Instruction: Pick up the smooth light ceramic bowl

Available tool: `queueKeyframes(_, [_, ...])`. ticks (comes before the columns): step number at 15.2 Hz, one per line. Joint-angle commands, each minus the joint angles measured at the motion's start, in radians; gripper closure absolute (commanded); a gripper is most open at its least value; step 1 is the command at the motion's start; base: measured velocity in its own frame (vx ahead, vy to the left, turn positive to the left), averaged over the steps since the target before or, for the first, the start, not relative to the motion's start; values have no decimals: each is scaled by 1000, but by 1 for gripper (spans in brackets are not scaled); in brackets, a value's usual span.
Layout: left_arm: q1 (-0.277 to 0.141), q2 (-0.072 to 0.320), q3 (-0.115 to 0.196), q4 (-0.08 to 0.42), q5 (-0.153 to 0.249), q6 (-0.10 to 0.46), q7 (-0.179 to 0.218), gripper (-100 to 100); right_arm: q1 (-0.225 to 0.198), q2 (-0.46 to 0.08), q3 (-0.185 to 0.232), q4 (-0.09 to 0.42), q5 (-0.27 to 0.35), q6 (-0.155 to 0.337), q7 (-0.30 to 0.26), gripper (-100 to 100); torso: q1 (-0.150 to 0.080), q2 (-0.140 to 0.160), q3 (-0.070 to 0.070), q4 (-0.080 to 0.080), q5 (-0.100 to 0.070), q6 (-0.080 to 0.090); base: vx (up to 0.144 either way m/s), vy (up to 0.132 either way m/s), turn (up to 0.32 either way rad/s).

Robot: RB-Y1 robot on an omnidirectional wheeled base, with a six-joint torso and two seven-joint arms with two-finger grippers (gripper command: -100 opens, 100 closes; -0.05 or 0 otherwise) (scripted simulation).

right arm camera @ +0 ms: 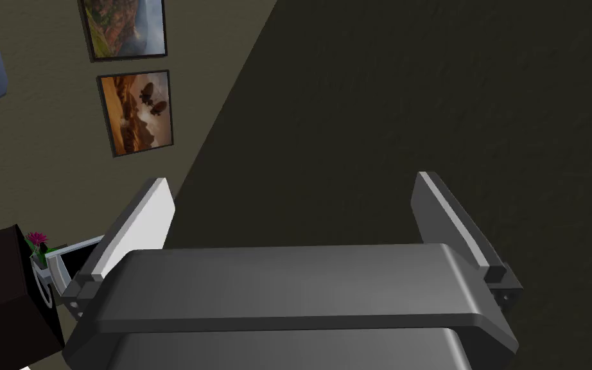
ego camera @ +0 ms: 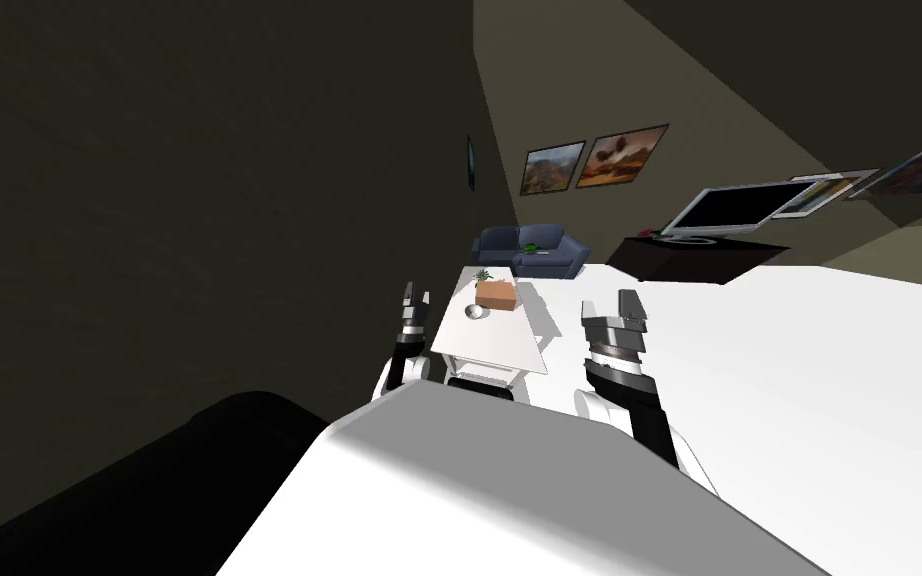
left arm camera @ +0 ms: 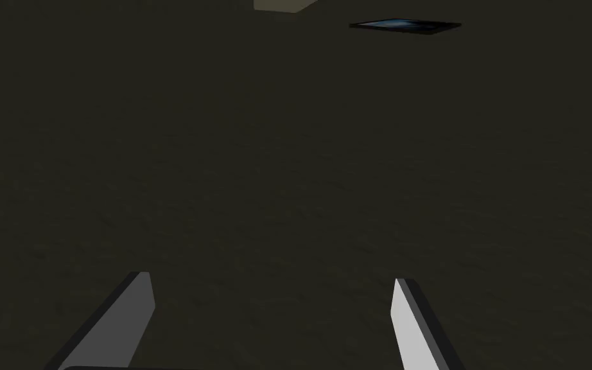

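Observation:
A small light bowl [ego camera: 475, 312] sits on a white low table [ego camera: 494, 345] straight ahead of me, beside a brown box [ego camera: 496, 294]. My left gripper [ego camera: 414, 295] hangs left of the table's near end, fingers [left arm camera: 128, 315] open with nothing between them. To the right of the table my right gripper [ego camera: 628, 303] is raised, and its fingers [right arm camera: 150, 218] also stand open and empty. Both grippers are short of the bowl and apart from it.
A small plant [ego camera: 482, 274] stands behind the box. A dark blue sofa [ego camera: 532, 249] lies beyond the table. A dark TV stand [ego camera: 694, 258] with a screen [ego camera: 734, 209] is at the right. A dark wall is close on the left. White floor spreads to the right.

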Motion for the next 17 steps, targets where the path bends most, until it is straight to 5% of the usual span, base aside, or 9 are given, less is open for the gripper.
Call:
queueKeyframes(1, [-3,38,6,11,4,8,-1,-100,0,0,0,0,0,0,0,0,0,0,0,0,0,0,-7,-5,-60])
queueKeyframes(8, [-32,173,54,103,38,77,-9,-100,0,0,0,0,0,0,0,0,0,2,1,0,0,0,-25,-14,-131])
queueKeyframes(17, [-70,268,120,230,85,172,-20,-100,0,0,0,0,0,0,0,0,-1,2,1,0,0,1,-27,-24,-172])
